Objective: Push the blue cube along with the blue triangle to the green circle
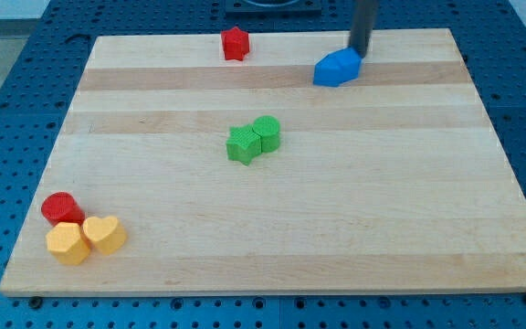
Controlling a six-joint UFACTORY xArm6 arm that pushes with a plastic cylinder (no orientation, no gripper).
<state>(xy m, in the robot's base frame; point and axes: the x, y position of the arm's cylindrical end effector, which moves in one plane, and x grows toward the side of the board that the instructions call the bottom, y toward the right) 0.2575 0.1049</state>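
Observation:
The blue cube and blue triangle [337,68] sit pressed together as one blue mass near the view's top, right of centre; I cannot tell which is which. My tip [358,52] stands just behind them, touching their upper right side. The green circle [267,132] lies near the board's middle, below and to the left of the blue blocks, touching a green star-shaped block [243,144] on its left.
A red block [235,43] sits at the view's top, left of the blue blocks. At the bottom left are a red cylinder [61,207], a yellow block [68,243] and a yellow heart [105,234]. The wooden board [382,210] rests on a blue pegboard.

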